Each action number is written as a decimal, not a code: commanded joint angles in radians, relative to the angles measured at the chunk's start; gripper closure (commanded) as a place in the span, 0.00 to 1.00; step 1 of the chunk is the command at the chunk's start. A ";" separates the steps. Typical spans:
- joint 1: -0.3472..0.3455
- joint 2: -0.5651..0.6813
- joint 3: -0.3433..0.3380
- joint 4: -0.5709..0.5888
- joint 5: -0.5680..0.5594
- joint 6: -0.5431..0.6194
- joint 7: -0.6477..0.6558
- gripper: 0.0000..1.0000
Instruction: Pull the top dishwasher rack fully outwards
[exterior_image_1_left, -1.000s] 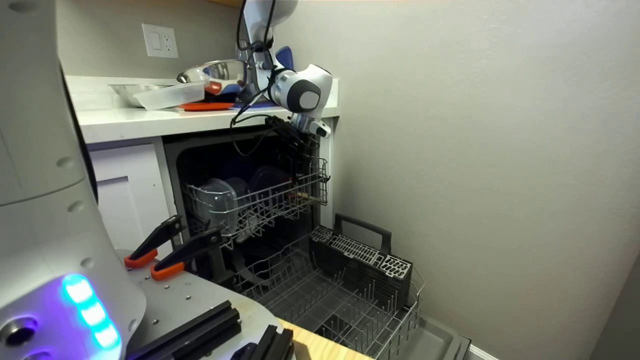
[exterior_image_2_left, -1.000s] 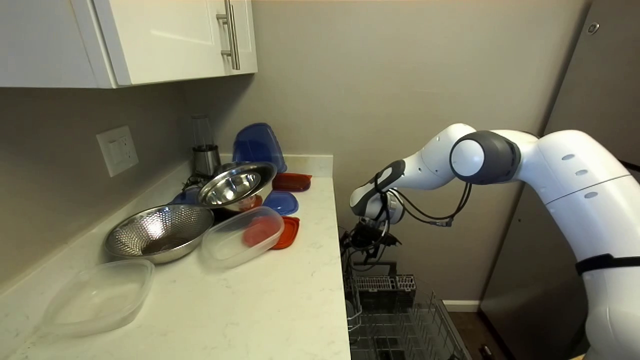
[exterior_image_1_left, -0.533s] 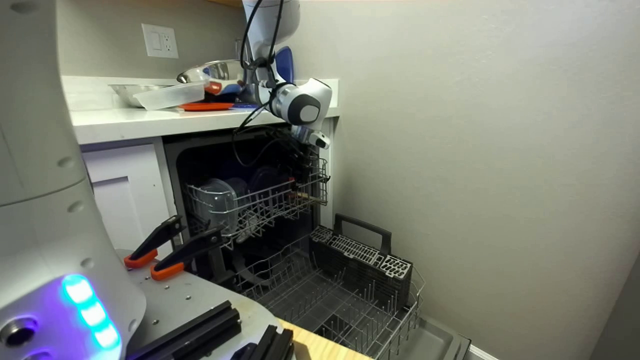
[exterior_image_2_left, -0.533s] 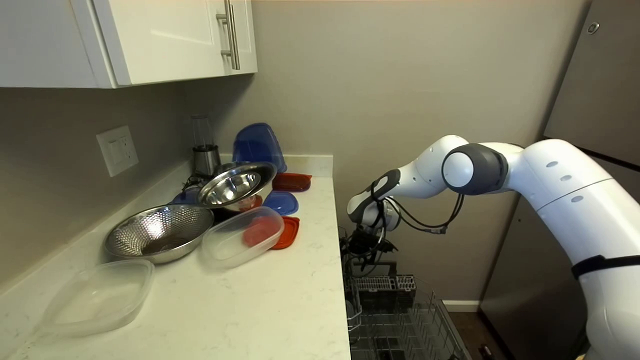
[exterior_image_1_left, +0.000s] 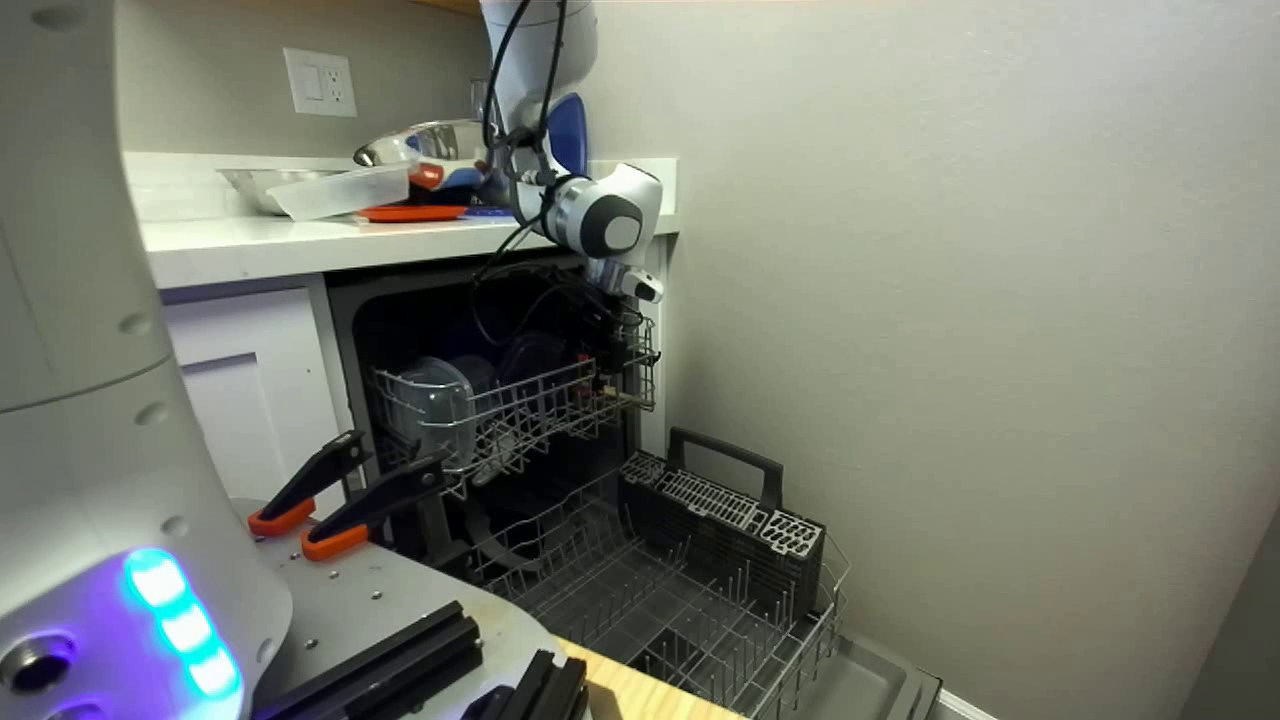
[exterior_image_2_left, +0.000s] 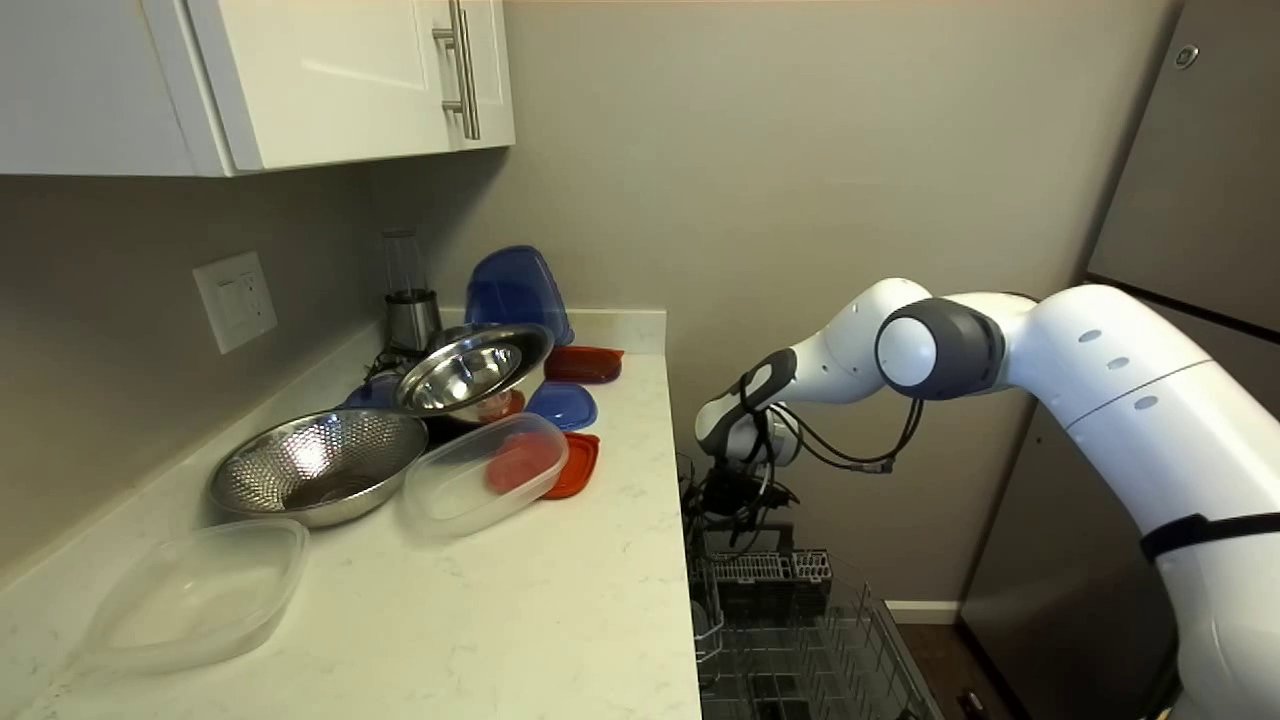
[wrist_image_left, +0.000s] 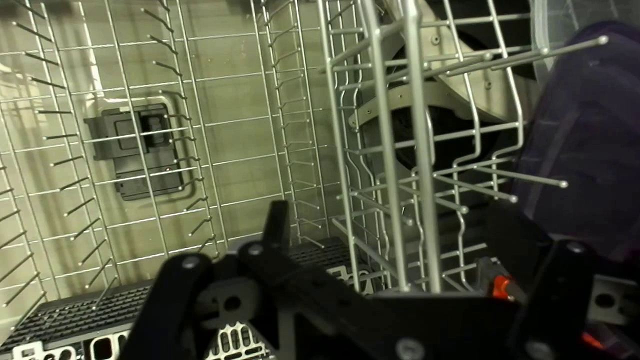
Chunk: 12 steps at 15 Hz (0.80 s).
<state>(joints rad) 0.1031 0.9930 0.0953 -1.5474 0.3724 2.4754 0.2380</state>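
The top dishwasher rack (exterior_image_1_left: 535, 385) is a pale silvery wire basket at the dishwasher's mouth, holding a clear container and dark containers. A small part of it shows beside the counter edge in an exterior view (exterior_image_2_left: 710, 637). My gripper (exterior_image_1_left: 612, 365) is over the right part of the rack's front; it is dark and partly hidden in an exterior view (exterior_image_2_left: 738, 510). In the wrist view the gripper (wrist_image_left: 392, 212) is open, one finger on each side of the rack's front rails (wrist_image_left: 423, 150). The rails appear between the fingers without visible clamping.
The lower rack (exterior_image_1_left: 690, 580) is pulled out over the open door, with a black cutlery basket (exterior_image_1_left: 720, 530) on it. The white countertop (exterior_image_2_left: 560, 600) lies above the dishwasher. The wall (exterior_image_1_left: 950, 350) stands close on the right. A red-orange utensil (wrist_image_left: 501, 287) lies near one finger.
The arm and gripper have moved down, bringing the gripper lower at the right part of the top rack's front. The racks have not visibly moved.
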 joint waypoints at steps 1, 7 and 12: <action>0.020 -0.017 -0.040 -0.024 -0.047 -0.019 0.067 0.00; 0.008 -0.019 -0.061 -0.046 -0.063 -0.024 0.081 0.00; -0.041 -0.048 -0.081 -0.120 -0.053 -0.017 0.056 0.00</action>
<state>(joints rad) 0.1032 0.9920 0.0337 -1.5751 0.3327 2.4638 0.2853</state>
